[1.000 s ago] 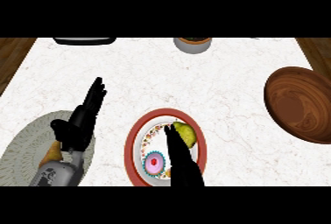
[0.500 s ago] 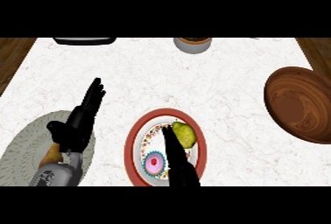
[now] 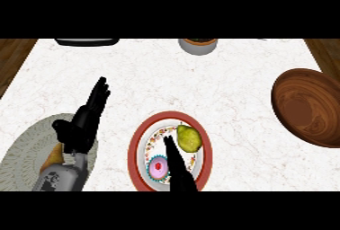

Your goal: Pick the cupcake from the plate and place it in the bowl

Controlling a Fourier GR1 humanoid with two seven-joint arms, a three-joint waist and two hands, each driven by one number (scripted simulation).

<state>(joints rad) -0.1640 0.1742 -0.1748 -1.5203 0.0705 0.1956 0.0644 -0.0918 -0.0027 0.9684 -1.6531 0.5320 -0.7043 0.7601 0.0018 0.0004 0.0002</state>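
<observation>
Black right hand partly hides the plate beside the cupcake.

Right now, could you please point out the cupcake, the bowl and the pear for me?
cupcake [image 3: 158, 168]: head view, on its pink top.
bowl [image 3: 310, 106]: head view, on its inner wall.
pear [image 3: 189, 138]: head view, on its green body.

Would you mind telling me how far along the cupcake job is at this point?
Nothing is done: the cupcake sits on the plate beside a pear. In hand: the right hand is over the plate, fingers straight, next to the cupcake, not gripping. Left: grasp, lift and carry it to the wooden bowl. The left hand rests open.
</observation>
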